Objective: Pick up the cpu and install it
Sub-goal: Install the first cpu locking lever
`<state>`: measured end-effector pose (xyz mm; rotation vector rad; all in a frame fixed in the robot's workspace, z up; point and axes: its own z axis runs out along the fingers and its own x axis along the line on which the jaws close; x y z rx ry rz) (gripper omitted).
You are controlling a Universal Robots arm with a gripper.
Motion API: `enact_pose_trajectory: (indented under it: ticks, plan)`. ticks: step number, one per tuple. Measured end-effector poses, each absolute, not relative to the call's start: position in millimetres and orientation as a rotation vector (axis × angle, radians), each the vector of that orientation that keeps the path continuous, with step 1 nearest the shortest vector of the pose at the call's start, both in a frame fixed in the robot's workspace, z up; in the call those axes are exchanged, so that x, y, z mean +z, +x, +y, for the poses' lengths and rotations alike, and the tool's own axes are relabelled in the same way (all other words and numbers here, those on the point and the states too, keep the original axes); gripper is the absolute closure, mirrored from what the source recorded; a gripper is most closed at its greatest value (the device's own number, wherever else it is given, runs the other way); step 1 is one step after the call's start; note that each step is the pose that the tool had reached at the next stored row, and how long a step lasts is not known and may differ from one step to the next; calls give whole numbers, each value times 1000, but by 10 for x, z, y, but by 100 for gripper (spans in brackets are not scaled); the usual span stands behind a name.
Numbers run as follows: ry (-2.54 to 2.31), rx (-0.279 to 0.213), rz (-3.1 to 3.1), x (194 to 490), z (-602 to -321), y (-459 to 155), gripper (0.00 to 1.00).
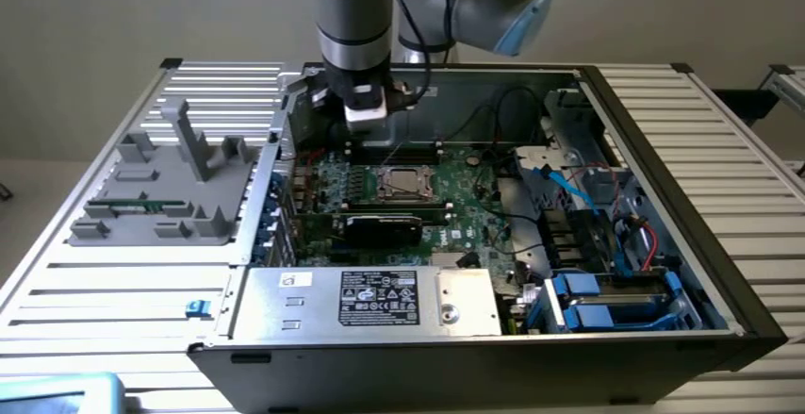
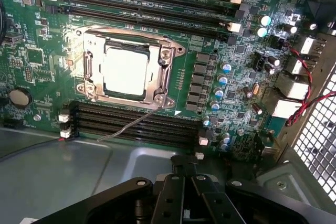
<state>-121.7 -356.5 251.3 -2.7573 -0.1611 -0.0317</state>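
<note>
The cpu (image 2: 125,70), a flat square chip with a pale shiny top, lies inside the metal-framed socket (image 2: 164,80) on the green motherboard (image 2: 37,51). In the exterior view the cpu (image 1: 405,182) sits in the middle of the board inside the open computer case. My gripper (image 2: 184,162) hangs over the case wall beside the board, a short way from the socket, with its black fingers (image 2: 170,192) pressed together and nothing between them. From outside, the gripper (image 1: 365,117) stands above the back of the case, behind the socket.
Black memory slots (image 2: 142,121) run on both sides of the socket, and a thin metal lever (image 2: 131,124) crosses the near ones. A silver power supply box (image 1: 371,299) with a label fills the case front. Red and black wires (image 2: 302,85), blue drive brackets (image 1: 591,301) and a grey fixture (image 1: 164,183) lie around.
</note>
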Motion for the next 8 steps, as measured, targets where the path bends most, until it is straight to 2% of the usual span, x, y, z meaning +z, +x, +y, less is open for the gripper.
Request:
enact_pose_trajectory:
  ticks: [8]
  plan:
    - [-2764, -68, 22, 2499, -3565, -1217, 89]
